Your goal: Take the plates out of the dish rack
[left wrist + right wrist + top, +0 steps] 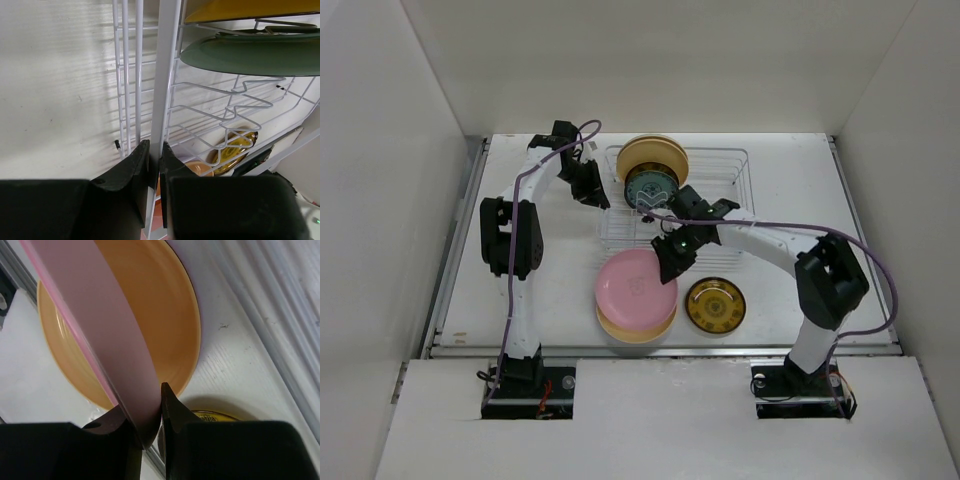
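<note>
- In the top view the pink plate covers the tan plate; only its near rim shows.
- In the right wrist view the patterned plate sits mostly behind the right gripper.
- The left wrist view's edges cut off the green plate, the yellow plate and the rack.
- The green plate's pattern is too small to tell.

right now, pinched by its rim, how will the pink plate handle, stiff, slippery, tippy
Probably stiff: the pink plate shows no sag though the right gripper holds only its rim. Its smooth surface may be slippery, so it could pivot in that edge pinch. If released, it would likely drop onto the tan-orange plate beneath.
</note>
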{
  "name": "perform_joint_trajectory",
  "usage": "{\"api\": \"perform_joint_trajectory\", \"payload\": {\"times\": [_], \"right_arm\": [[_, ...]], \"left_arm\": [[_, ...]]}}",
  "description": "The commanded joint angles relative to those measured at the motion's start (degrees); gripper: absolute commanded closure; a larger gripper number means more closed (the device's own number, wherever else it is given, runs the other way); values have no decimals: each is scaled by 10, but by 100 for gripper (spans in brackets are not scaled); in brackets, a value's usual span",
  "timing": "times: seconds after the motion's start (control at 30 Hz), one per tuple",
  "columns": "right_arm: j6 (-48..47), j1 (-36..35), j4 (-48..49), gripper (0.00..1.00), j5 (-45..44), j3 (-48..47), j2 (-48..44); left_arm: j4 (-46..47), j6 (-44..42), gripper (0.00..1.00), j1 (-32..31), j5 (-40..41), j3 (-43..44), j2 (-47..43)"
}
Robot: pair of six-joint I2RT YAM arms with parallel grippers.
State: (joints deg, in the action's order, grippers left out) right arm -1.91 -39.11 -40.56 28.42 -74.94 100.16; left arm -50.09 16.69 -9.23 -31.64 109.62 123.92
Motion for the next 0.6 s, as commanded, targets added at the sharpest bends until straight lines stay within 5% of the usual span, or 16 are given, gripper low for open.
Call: {"api": "perform_joint_trajectory", "payload": {"times": [0.0, 0.1, 0.13, 0.23, 0.57], "right_arm": [[-3, -14, -7, 88, 28, -14, 11], [-3, -28, -22, 67, 7, -20, 35], [-3, -33, -29, 47, -3, -28, 41], [-3, -53, -48, 32, -60, -34, 46], [61, -102, -83, 17, -266, -39, -51]], "left_arm": [[15, 18, 100, 14, 34, 12, 14], [10, 18, 100, 14, 47, 17, 9], [10, 12, 100, 14, 53, 17, 9], [3, 6, 100, 14, 53, 23, 9], [-2, 1, 100, 14, 59, 23, 9]]}}
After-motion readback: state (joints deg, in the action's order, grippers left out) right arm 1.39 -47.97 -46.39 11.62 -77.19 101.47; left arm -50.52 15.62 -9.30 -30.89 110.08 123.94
